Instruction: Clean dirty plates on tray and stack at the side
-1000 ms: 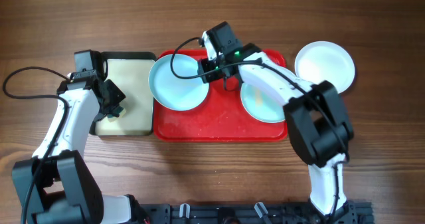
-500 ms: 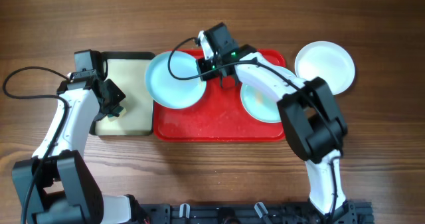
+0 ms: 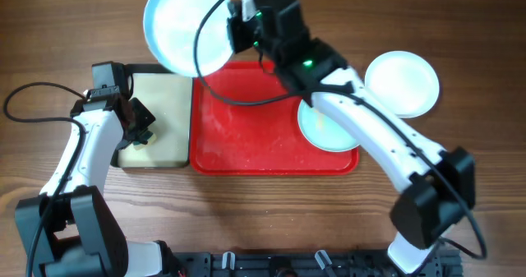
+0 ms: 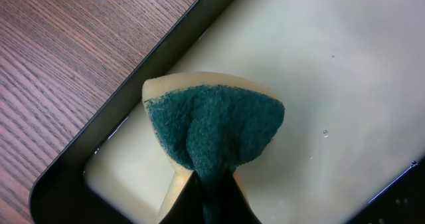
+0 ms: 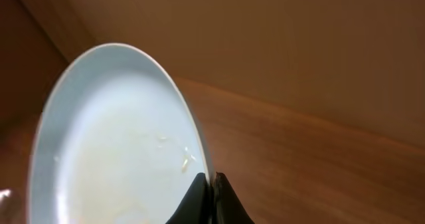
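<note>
My right gripper is shut on the rim of a pale aqua plate and holds it high above the table, over the far left of the red tray. In the right wrist view the plate shows small food bits, with my jaws pinching its edge. A second aqua plate lies on the tray's right side. The white plate lies on the table right of the tray. My left gripper is shut on a green and yellow sponge over the cream tray.
The black-rimmed tray with a cream inside stands directly left of the red tray, its rim also in the left wrist view. The red tray's bare left half looks plain and smooth. Bare wood table lies all around.
My right gripper has lifted the aqua plate off the red tray's left side, up and toward the far left. The left arm and sponge have not moved.
</note>
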